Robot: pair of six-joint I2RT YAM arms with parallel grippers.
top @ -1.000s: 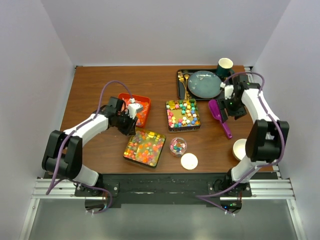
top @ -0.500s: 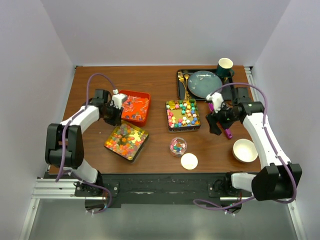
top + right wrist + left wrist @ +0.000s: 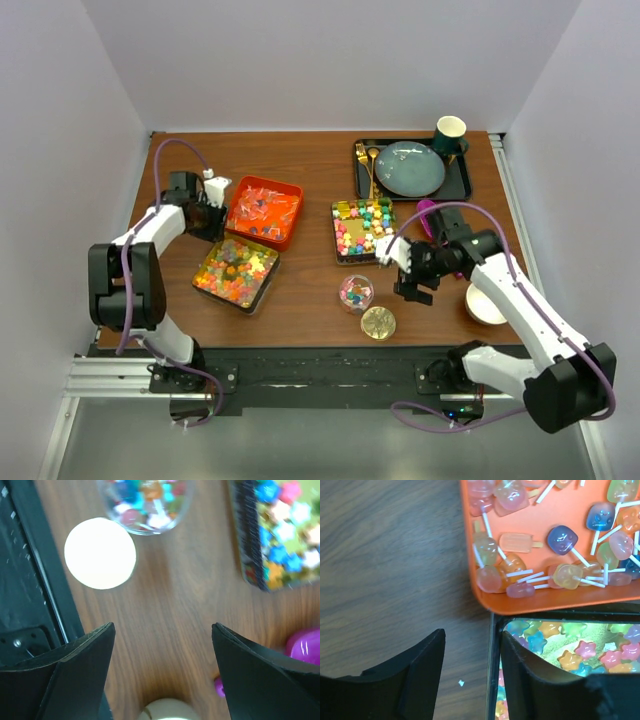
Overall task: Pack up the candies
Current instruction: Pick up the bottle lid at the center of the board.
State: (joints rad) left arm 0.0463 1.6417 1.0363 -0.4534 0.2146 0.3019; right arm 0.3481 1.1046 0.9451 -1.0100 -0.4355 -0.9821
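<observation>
Candies are being seen piled in a black tray just beside an orange tray, with more in a second tray and a small jar. The left claw is being held open astride the black tray's rim, while the right claw is being held wide open above the table, gripping nothing.

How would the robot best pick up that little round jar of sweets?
Likely from straight above, one jaw on each side of the round wall of the jar. It stands upright with its top open, so a level grip keeps the sweets in, and bare table lies on both sides.
</observation>
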